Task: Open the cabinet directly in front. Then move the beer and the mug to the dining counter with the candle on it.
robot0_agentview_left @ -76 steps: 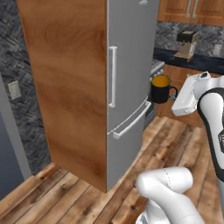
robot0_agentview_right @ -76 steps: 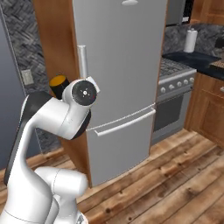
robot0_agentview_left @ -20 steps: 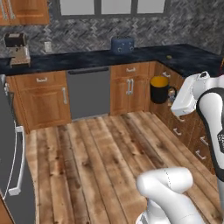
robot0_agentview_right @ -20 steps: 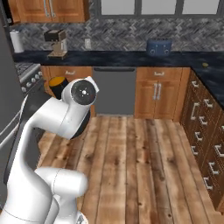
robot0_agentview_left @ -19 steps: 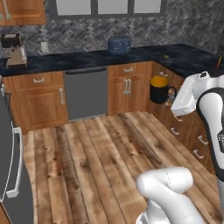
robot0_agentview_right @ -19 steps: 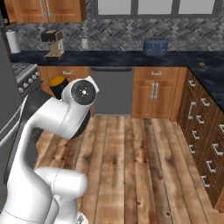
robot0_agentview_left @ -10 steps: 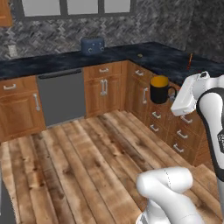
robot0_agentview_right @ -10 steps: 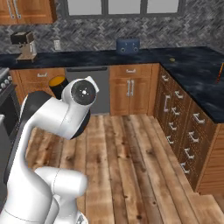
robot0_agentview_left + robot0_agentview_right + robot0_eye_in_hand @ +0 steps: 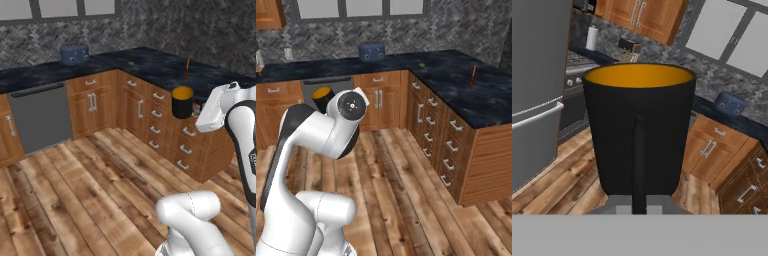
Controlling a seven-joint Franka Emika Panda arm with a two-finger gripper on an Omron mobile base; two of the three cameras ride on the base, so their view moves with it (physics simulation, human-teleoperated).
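The claw (image 9: 639, 202) is closed on the loop handle of the mug (image 9: 639, 131), which is carried upright, orange interior facing up, close in front of the hand camera; in the left base view the mug (image 9: 182, 102) hangs at the end of the white arm, clear of any surface. The destination lies ahead and to the right of the carried mug: the dining tabletop (image 9: 165, 67), a black stone top over brown drawers, with the thin candle (image 9: 187, 68) standing on it beyond the mug. Compared with one second ago, the whole scene has shifted because the base has turned, bringing this tabletop and the candle (image 9: 473, 76) further into view, while the grip is unchanged
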